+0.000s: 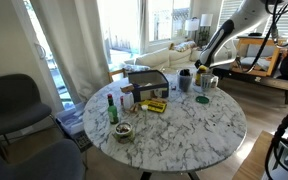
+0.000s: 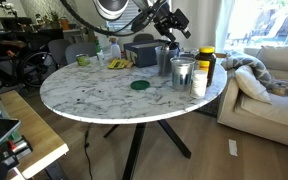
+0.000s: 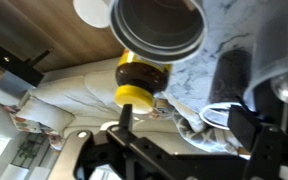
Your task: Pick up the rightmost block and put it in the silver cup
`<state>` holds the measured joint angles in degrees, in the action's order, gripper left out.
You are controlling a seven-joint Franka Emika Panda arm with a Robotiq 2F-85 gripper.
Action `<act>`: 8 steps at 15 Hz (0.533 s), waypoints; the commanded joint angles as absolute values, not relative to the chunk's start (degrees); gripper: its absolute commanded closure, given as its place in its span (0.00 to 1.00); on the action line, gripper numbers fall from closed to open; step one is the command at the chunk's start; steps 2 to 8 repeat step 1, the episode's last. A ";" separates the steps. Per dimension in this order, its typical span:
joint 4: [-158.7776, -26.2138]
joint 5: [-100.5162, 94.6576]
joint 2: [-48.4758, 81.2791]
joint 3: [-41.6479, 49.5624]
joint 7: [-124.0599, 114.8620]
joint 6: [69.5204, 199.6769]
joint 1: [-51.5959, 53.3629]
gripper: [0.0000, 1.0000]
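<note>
Hovering over the cup cluster: gripper point(image 2: 172, 35), jaws spread wide. Wrist view shows nothing between them. Silver cup point(image 2: 182, 72) stands near the table edge, just beside the dark cup point(image 2: 165, 58) and the jar point(image 2: 206, 62). Its inside is dark; cannot tell if a block is in there. Yellow blocks point(image 1: 154, 105) lie by the box point(image 1: 144, 82), well apart from the gripper. Judgement: empty jaws mean fetching comes next. Rise clear of the rims first, cross to the end block, come straight down, close on flat faces.
</note>
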<state>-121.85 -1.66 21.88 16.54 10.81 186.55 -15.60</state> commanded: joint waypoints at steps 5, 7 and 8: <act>-122.40 -2.95 20.66 15.38 9.80 186.39 -15.94 0.00; -122.40 -2.95 20.66 15.38 9.80 186.39 -15.94 0.00; -122.40 -2.95 20.66 15.38 9.80 186.39 -15.94 0.00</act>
